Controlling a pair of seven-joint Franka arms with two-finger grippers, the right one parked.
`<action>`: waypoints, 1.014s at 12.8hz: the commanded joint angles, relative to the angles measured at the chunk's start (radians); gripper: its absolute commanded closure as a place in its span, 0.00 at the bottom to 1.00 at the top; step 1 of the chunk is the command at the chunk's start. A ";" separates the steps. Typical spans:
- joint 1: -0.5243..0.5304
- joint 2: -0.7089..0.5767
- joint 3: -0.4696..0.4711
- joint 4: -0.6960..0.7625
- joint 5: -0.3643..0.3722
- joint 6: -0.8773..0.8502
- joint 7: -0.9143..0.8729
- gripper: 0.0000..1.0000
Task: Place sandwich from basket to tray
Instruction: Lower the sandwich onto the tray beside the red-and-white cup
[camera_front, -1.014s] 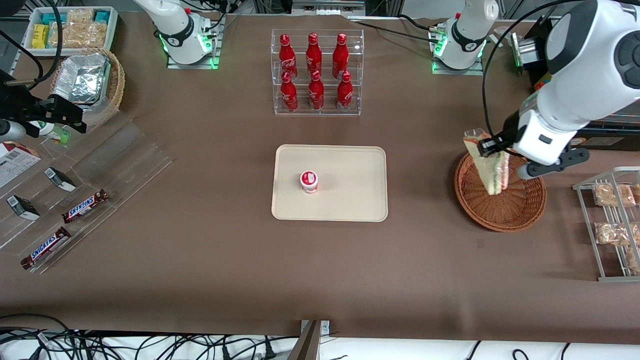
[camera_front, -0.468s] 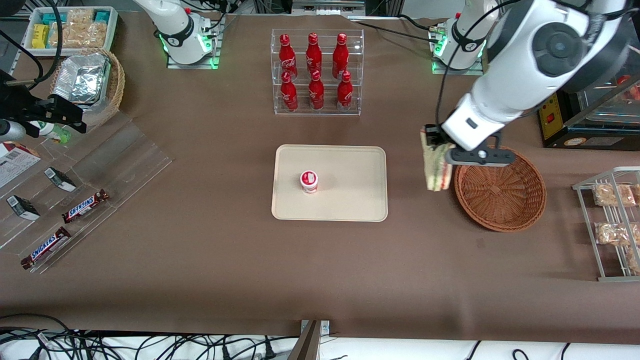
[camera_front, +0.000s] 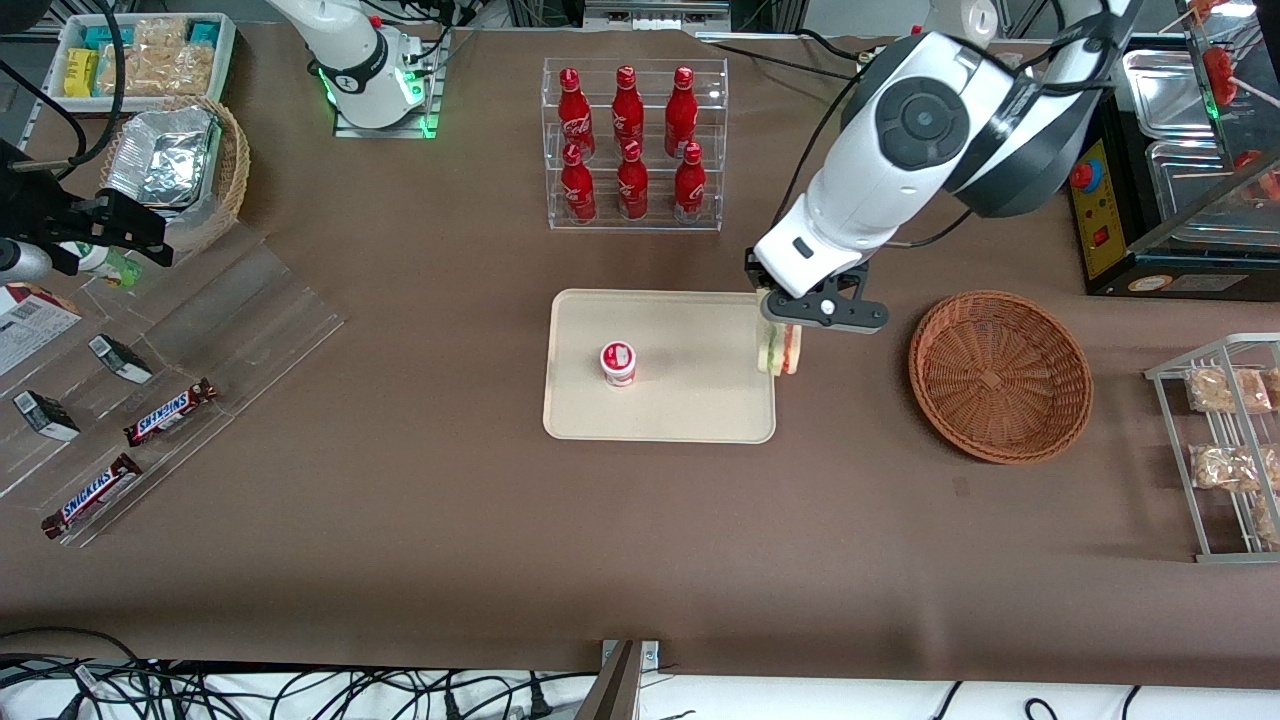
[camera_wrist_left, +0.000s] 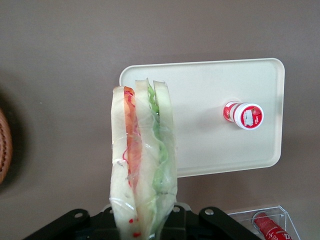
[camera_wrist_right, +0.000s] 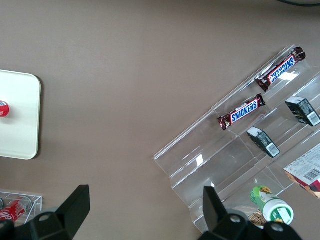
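While my gripper (camera_front: 779, 322) pinches the sandwich (camera_front: 779, 349), it hangs over the tray's (camera_front: 690, 415) edge.
My fingers clamp the wrapped wedge at its wide end, point hanging down; a small red-lidded cup (camera_front: 618, 362) stands on the tray, the basket (camera_front: 999, 374) sits nearby toward the working arm's end.

Wrapped sandwich (camera_front: 779, 350) hanging, seemingly over tray (camera_front: 660, 420) edge; basket (camera_front: 1000, 375) empty.
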 joint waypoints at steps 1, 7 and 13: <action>-0.032 0.058 0.000 0.013 0.058 0.018 -0.037 0.83; -0.072 0.179 0.002 -0.004 0.130 0.114 -0.076 0.83; -0.124 0.319 0.005 -0.007 0.267 0.217 -0.194 0.83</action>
